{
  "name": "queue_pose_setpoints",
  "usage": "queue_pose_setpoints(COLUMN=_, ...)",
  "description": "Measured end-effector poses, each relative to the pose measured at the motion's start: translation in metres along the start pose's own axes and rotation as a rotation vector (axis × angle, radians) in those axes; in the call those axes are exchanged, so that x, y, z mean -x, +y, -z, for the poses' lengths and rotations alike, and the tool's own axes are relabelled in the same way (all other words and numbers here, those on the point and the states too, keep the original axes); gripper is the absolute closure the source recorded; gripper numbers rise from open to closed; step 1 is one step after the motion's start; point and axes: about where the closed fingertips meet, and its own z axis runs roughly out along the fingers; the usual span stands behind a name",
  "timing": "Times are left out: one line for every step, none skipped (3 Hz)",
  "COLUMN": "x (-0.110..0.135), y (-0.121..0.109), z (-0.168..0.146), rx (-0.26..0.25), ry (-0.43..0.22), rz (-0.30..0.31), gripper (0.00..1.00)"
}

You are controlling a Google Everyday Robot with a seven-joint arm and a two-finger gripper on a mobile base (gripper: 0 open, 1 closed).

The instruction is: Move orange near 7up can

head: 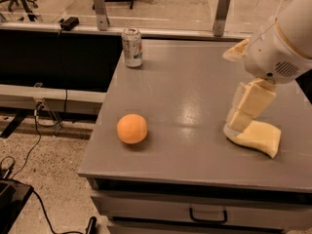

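The orange (132, 128) sits on the grey table (190, 82) near its front left corner. The 7up can (132, 47) stands upright at the table's back left corner, well apart from the orange. My gripper (242, 123) hangs down from the white arm (282, 48) at the right side of the table. It is far to the right of the orange, and its tip is well above the table, in front of the left end of a pale yellow sponge (261, 138) in the view. Nothing shows in its hold.
The table's left and front edges drop to the floor, where cables (29, 155) lie. A drawer with a handle (208, 216) is under the front edge. A glass partition with metal posts (222, 13) runs behind the table.
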Motion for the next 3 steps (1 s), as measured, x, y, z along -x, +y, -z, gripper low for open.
queue_pose_setpoints(x=0.037, y=0.001, z=-0.034, rx=0.031, ry=-0.096, rz=0.046, gripper=0.0)
queue_pose_setpoints(x=0.072, y=0.001, z=-0.075, rx=0.045, ry=-0.137, rz=0.091, gripper=0.0)
queue_pose_setpoints(x=0.098, y=0.002, z=-0.109, rx=0.058, ry=-0.152, rz=0.115, gripper=0.0)
